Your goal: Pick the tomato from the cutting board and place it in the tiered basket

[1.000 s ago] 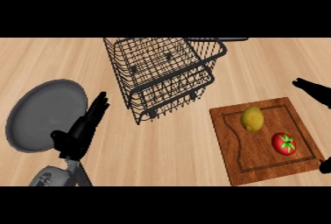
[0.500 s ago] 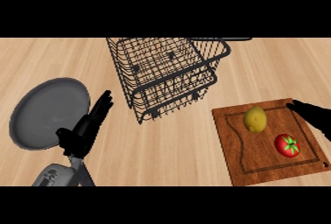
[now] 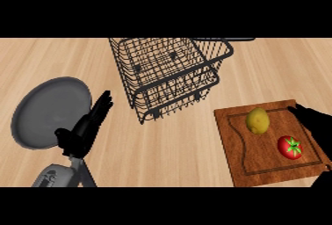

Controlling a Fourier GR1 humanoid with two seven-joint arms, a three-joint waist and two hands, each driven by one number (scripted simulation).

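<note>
A red tomato (image 3: pixel 290 146) with a green stem lies on the wooden cutting board (image 3: pixel 259 165) at the lower right, next to a yellow lemon-like fruit (image 3: pixel 257 121). My right hand (image 3: pixel 315 121) is over the board's right edge, just right of and above the tomato, fingers fairly straight and not touching it. The black wire tiered basket (image 3: pixel 170 74) stands at the upper middle. My left hand (image 3: pixel 88 127) rests open at the lower left, fingers pointing up.
A grey round plate (image 3: pixel 47 110) lies at the left, beside the left hand. The wooden counter (image 3: pixel 168 149) runs between the plate and the board.
My right hand has come down and left from the upper right edge to the board's right edge beside the tomato. The left hand has barely shifted.
</note>
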